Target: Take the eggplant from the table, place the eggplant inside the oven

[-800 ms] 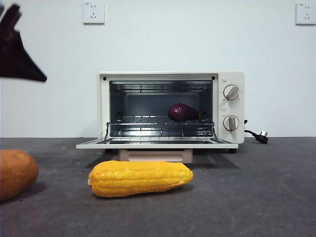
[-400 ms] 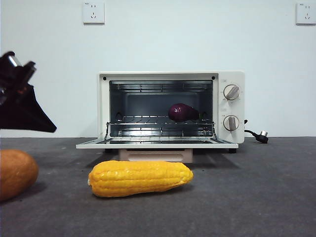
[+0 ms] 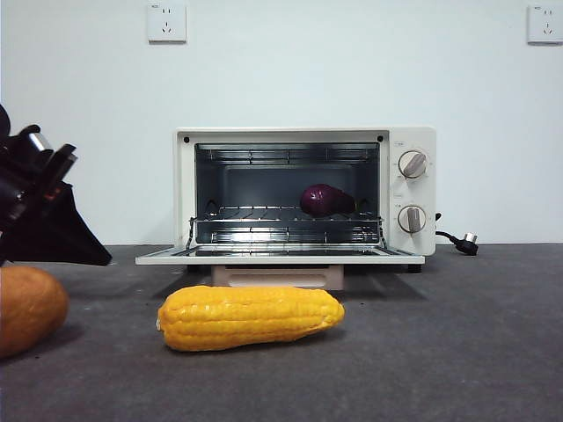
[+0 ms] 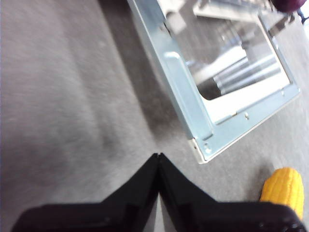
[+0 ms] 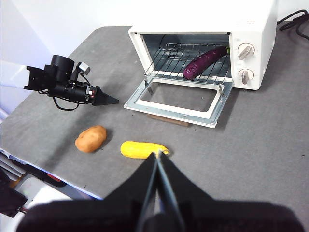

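The dark purple eggplant [image 3: 325,200] lies on the wire rack inside the open cream-white oven [image 3: 406,145], toward its right side; the right wrist view shows the eggplant [image 5: 203,62] lying slantwise on the rack. A corner of the eggplant [image 4: 289,5] shows in the left wrist view. My left gripper [image 4: 158,157] is shut and empty, low over the table [image 4: 63,111] to the left of the lowered oven door [image 4: 193,116]. It appears as a black wedge [image 3: 53,230] at the front view's left edge. My right gripper [image 5: 157,156] is shut and empty, high above the table's front.
A yellow corn cob [image 3: 251,317] lies on the table in front of the oven door [image 3: 280,256]. An orange-brown rounded vegetable [image 3: 28,308] sits at the front left, just below the left gripper. The oven's power plug [image 3: 464,243] lies to the right.
The left arm has dropped lower and shifted slightly right at the front view's left edge. The eggplant, corn and oven have not moved.
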Robot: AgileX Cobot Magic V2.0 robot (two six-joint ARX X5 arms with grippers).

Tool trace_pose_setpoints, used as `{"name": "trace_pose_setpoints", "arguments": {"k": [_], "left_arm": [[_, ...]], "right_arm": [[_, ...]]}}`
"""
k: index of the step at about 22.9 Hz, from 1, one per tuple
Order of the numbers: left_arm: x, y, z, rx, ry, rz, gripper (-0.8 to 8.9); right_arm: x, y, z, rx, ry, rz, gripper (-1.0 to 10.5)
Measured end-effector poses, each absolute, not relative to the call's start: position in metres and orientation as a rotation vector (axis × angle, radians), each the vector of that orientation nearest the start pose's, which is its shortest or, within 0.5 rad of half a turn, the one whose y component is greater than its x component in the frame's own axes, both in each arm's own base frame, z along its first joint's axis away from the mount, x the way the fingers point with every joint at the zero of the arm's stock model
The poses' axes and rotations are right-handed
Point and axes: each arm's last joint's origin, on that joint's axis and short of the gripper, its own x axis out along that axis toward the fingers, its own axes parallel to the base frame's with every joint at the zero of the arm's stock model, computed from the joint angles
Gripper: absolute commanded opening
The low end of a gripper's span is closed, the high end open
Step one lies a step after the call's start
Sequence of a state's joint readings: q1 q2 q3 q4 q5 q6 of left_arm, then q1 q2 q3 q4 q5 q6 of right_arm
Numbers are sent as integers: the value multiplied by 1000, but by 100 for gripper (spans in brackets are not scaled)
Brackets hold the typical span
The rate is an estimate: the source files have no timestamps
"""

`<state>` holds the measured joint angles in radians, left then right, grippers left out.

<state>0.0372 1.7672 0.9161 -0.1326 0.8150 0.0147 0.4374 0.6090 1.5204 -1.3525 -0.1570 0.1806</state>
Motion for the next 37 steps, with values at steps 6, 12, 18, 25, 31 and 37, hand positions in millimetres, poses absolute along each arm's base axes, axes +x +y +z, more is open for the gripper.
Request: {"name": "trace_pose_setpoints", "arguments": {"k": [6,12,18,25,31,37], "left_arm": [[330,-26,141,-369,899,-771,-7],[332,-36,137,-340,904,-761,-7],[333,-36,135,-334,906,-749,-8],[335,-37,137,-339,873,-785,-8],[336,-37,137,-364,869,-800,-8],[339,-36,139,-393,835,-819,-8]], "right_arm": [[-8,1,444,119,497,540,-11],[-8,1,444,127,499,538,-11],[-8,1,444,131,501,537,-11],[-8,1,444,134,501,536,-11],[-8,1,444,132,500,527,-11],[-8,1,444,132,499,524,-11]]}}
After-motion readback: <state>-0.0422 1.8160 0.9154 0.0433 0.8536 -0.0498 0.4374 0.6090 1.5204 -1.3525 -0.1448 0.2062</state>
